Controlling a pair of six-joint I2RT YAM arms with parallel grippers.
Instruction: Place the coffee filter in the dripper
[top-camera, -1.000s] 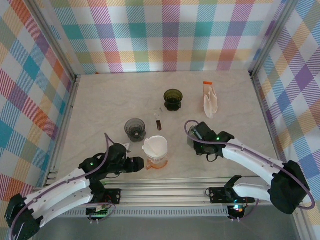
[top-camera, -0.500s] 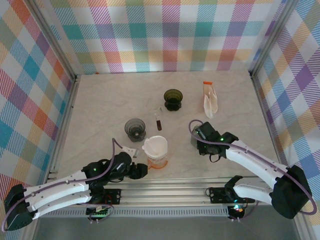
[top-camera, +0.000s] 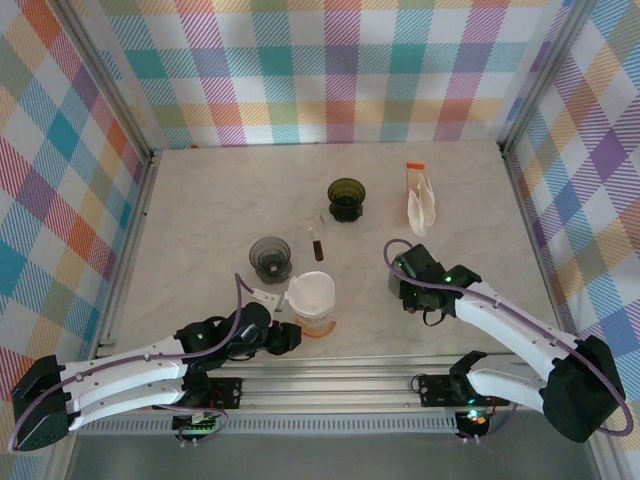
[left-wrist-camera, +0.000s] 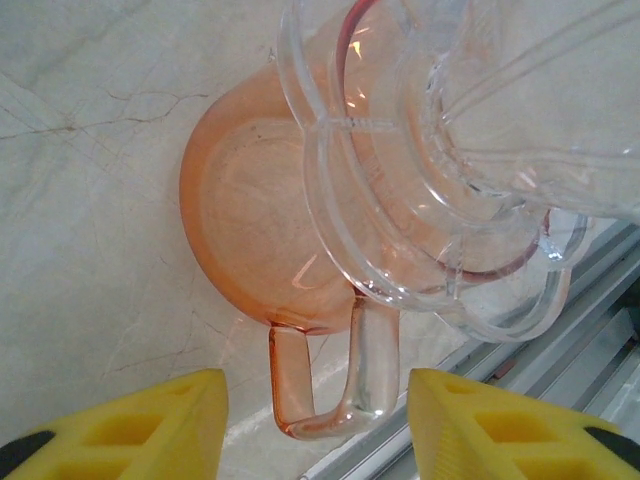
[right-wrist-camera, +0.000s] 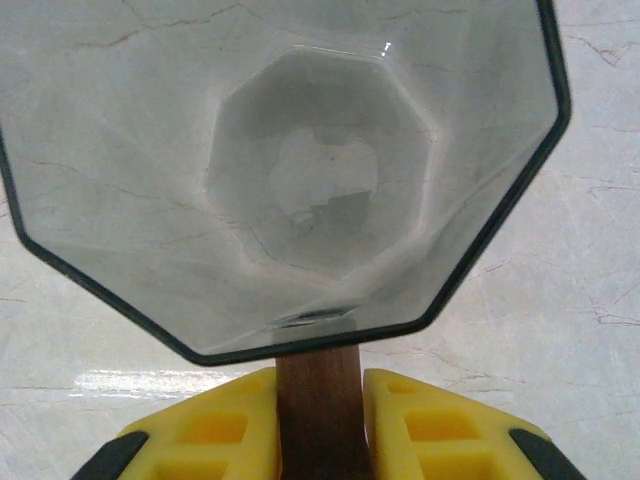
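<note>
My left jaws stand apart, one on either side of the loop handle (left-wrist-camera: 290, 385) of the orange dripper (left-wrist-camera: 250, 220), touching neither side; I judge they are placed to steady it. My right jaws are clamped on the wooden handle (right-wrist-camera: 320, 385) of an octagonal glass piece (right-wrist-camera: 290, 170), probably to hold it out of the way. The white coffee filter (top-camera: 311, 291) sits in the dripper, near the front edge of the bench (top-camera: 200, 200). No writing is legible.

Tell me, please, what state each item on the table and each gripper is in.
Orange dripper: upright, filter inside.
Coffee filter: seated in the orange dripper.
Grey dripper: upright, no filter.
Green dripper: upright, no filter.
Left gripper: open, fingers flanking the orange dripper's handle, not touching.
Right gripper: shut on the wooden handle of a clear octagonal piece.
</note>
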